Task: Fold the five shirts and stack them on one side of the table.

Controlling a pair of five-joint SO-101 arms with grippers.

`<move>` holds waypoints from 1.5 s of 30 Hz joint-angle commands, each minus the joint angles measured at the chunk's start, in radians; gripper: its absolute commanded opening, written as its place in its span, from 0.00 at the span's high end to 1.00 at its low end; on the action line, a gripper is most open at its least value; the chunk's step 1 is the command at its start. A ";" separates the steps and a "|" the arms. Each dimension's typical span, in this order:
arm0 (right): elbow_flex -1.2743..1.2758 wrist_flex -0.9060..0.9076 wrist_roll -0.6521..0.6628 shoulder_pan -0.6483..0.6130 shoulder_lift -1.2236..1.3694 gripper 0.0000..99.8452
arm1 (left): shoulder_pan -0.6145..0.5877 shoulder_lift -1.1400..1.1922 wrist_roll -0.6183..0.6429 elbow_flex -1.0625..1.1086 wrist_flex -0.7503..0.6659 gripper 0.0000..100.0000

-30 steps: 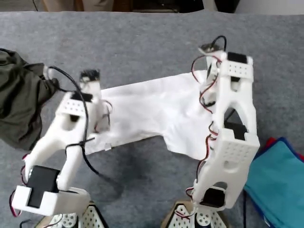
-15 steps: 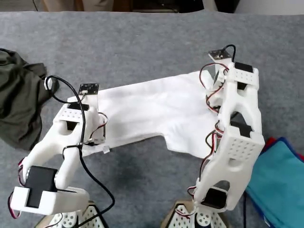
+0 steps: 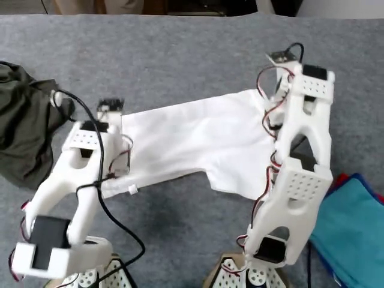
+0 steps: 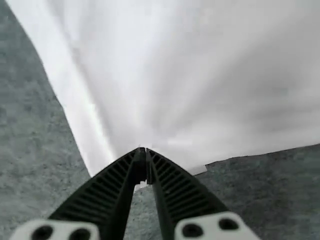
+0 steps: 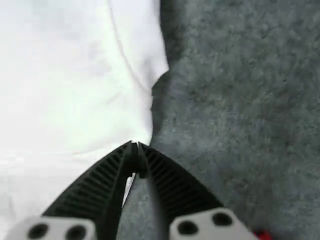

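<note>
**A:** Where is the white shirt [image 3: 192,141] found?

**B:** It is spread flat across the middle of the high view on the grey surface [image 3: 180,54]. One sleeve is pointed toward the lower middle of the frame.

**A:** How is the left end effector [image 4: 144,152] seen?

**B:** Its jaws are pressed together. A strip of white cloth is caught between them at the hem, at the left end of the garment.

**A:** And the right end effector [image 5: 135,146]?

**B:** Its jaws are likewise drawn together on the edge of the white shirt. The grip is made at the garment's right end, where the cloth meets bare grey surface.

**A:** How are the arms placed?

**B:** The left arm [image 3: 78,174] is raised from the lower left of the frame over one end of the shirt. The right arm [image 3: 300,168] is raised from the lower middle over the other end.

**A:** What else is laid out?

**B:** A dark olive shirt [image 3: 24,132] is bunched at the left edge of the frame, near the white one but not touching it. A teal shirt [image 3: 351,228] is laid flat at the lower right. A red cloth [image 3: 341,179] can be seen beneath its upper edge.
</note>
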 commanded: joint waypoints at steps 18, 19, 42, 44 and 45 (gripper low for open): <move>0.084 -0.006 0.002 -0.048 -0.076 1.00 | -0.115 0.338 0.091 -0.334 -0.440 0.98; 0.119 -0.043 0.002 -0.047 -0.076 1.00 | -0.121 0.387 0.091 -0.370 -0.437 0.98; 0.180 -0.034 0.071 -0.073 -0.202 0.99 | -0.232 0.506 0.081 -0.631 -0.264 0.98; 0.148 0.011 0.086 -0.087 -0.254 0.99 | -0.233 0.463 0.081 -0.657 -0.219 0.98; 0.140 0.037 0.114 -0.096 -0.283 0.99 | -0.236 0.437 0.081 -0.666 -0.201 0.98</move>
